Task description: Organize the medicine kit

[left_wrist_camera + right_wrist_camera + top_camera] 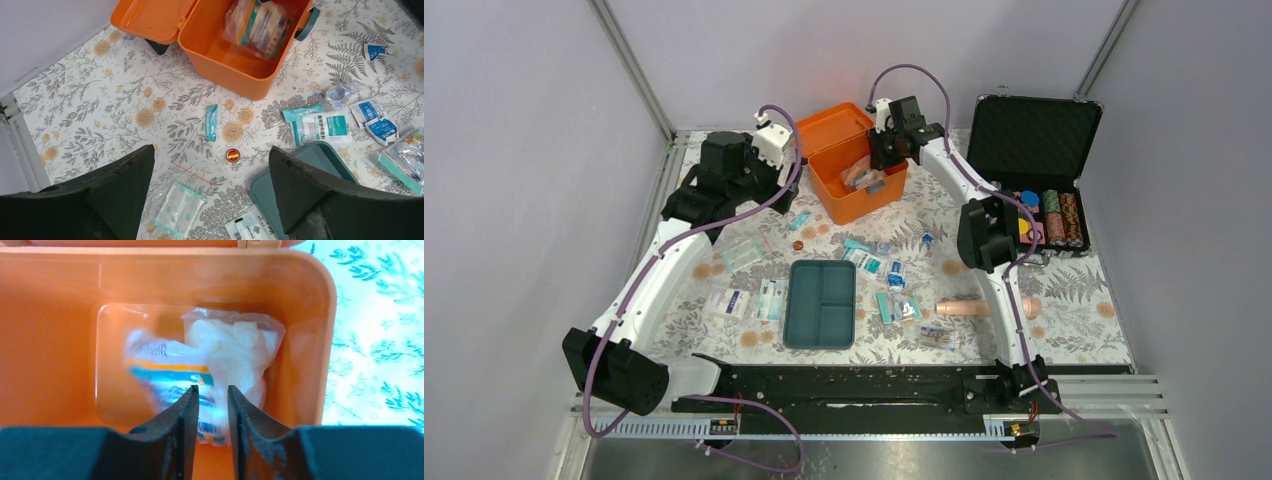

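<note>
Right claw (212,390) hangs over packets (235,347) in orange box (50,340).

Bright orange box (864,205) far centre; teal tray (809,312) near centre. The pale tablecloth (1079,300) is patterned with grey ferns and tan flowers. The blurred packet (165,365) seems white, orange and teal.

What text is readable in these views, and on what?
Nothing reads cleanly.
White-and-teal packet: Chinese characters, too small to quote.
Blue-and-white sachets: print blurred.
Barcode-labelled packet: barcode only, letters too small.
Red tin: yellow mark, unreadable.
Packet in the orange box: print blurred.
</note>
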